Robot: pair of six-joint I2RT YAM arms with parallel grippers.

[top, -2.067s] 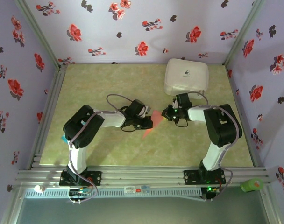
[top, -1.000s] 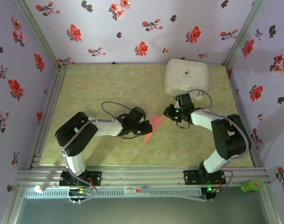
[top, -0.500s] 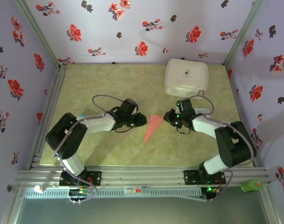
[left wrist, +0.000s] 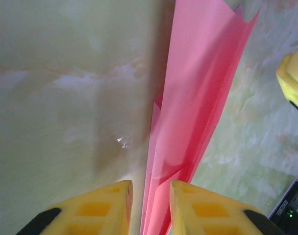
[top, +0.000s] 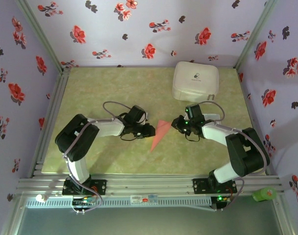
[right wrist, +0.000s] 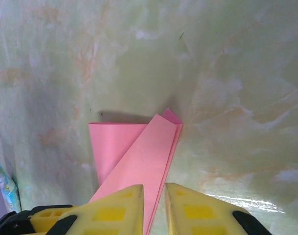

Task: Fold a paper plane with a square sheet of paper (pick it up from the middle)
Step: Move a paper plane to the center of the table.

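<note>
The square sheet of paper is folded into a slim salmon-red paper plane that lies on the green table between my two grippers, its point toward the near edge. At its left edge my left gripper stands slightly open. In the left wrist view the plane runs up between the yellow fingertips of that gripper, with a gap on the left side. My right gripper is at the wide tail end. Its jaws stand narrowly open over the edge of the plane, with bare table showing in the gap.
A white rounded-square case sits at the back right, just behind the right arm. Flowered walls and metal rails bound the table. The right gripper's yellow finger shows at the right edge of the left wrist view.
The left gripper has come back in to the plane's left edge. Both pairs of jaws have opened a little. The plane lies about where it was half a second ago.
</note>
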